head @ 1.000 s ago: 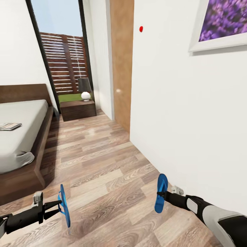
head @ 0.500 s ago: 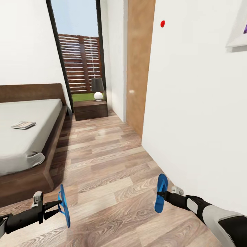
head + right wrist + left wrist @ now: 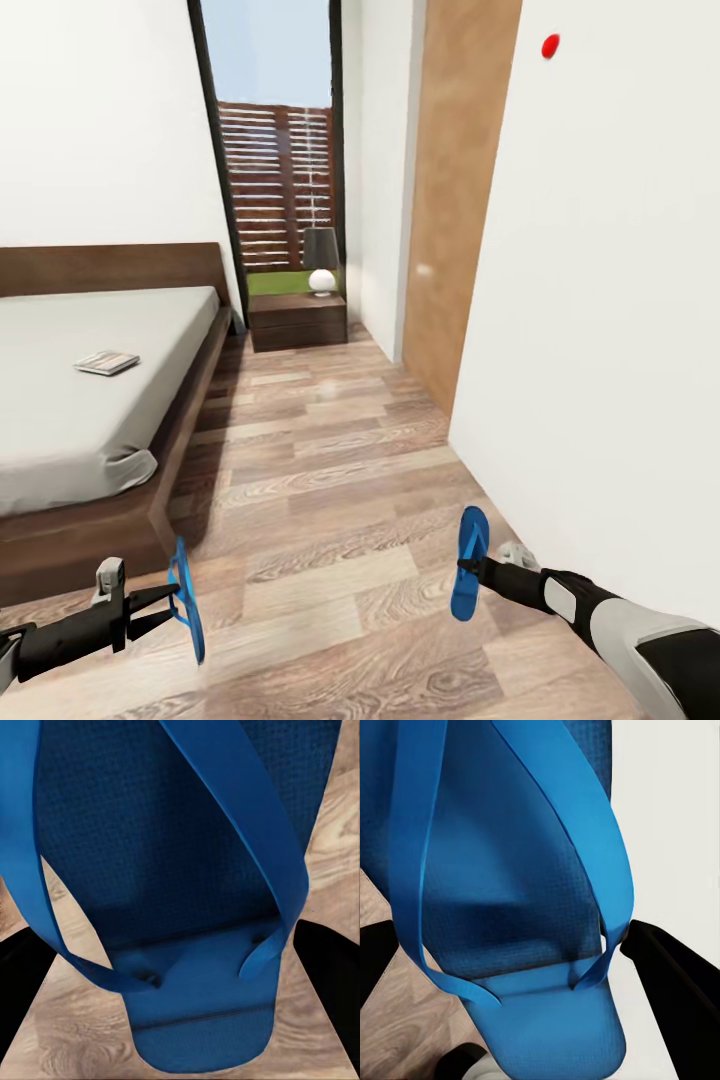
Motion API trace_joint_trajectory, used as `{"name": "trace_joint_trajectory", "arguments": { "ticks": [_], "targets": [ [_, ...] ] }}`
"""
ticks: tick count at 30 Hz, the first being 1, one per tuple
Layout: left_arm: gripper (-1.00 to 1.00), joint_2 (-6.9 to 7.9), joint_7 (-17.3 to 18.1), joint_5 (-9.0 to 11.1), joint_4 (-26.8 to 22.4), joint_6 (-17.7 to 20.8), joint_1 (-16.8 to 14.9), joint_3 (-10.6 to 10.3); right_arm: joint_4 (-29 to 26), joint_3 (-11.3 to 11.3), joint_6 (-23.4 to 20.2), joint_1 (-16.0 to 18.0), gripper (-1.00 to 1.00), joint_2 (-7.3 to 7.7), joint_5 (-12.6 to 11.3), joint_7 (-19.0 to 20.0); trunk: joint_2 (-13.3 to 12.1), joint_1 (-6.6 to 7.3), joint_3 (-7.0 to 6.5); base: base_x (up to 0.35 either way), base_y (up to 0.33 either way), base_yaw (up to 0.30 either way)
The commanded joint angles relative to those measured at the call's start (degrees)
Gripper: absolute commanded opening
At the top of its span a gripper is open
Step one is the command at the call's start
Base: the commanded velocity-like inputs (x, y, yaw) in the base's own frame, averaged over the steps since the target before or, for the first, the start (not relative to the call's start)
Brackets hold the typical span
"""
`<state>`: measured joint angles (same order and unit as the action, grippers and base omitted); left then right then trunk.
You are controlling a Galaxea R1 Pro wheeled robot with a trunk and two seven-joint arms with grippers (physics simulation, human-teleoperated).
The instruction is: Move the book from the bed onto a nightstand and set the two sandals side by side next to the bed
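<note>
While each hand (image 3: 172, 598) (image 3: 462, 568) grips a sandal (image 3: 187, 600) (image 3: 469, 563) (upright), open floor (image 3: 330, 480) skirts the bed (image 3: 100, 400).

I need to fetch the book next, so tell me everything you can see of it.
The book is small, thin and closed, lying flat on the bed's light-grey mattress, out in the open part of it between headboard and foot. Its cover looks greyish; any lettering is too small to read. Nothing but the mattress touches it.

Head view high, facing down bedroom; wrist views close on sandals (image 3: 470, 563), shared.
</note>
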<state>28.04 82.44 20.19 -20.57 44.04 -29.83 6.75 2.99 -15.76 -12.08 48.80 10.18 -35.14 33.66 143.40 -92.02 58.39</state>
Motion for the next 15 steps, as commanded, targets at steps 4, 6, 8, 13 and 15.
{"name": "trace_joint_trajectory", "arguments": {
  "ticks": [4, 6, 8, 13, 15],
  "targets": [
    [-1.0, -0.02, 0.18, 0.03, 0.0, 0.61, -0.05, 0.1, 0.13, -0.23, -0.31, 0.06, -1.0, 0.01, -0.72, 0.41, 0.02, -0.02, 0.05, 0.29, -0.095, 0.163],
    [-1.0, -0.01, 0.18, 0.03, 0.0, 0.61, -0.05, 0.1, 0.12, -0.23, -0.31, 0.06, -1.0, 0.01, -0.72, 0.43, 0.02, -0.02, 0.05, 0.29, -0.1, 0.079],
    [-1.0, -0.03, 0.18, 0.03, 0.0, 0.61, -0.05, 0.1, 0.11, -0.23, -0.31, 0.06, -1.0, 0.01, -0.72, 0.45, 0.02, -0.02, 0.05, 0.29, -0.101, 0.04],
    [-1.0, -0.08, 0.18, 0.03, 0.0, 0.61, -0.05, 0.1, 0.09, -0.23, -0.31, 0.06, -1.0, 0.01, -0.72, 0.48, 0.02, -0.02, 0.05, 0.29, -0.102, 0.013],
    [-1.0, -0.08, 0.18, 0.03, 0.0, 0.61, -0.05, 0.1, 0.09, -0.23, -0.31, 0.06, -1.0, 0.01, -0.72, 0.46, 0.02, -0.02, 0.05, 0.29, -0.103, 0.004]
  ]
}}
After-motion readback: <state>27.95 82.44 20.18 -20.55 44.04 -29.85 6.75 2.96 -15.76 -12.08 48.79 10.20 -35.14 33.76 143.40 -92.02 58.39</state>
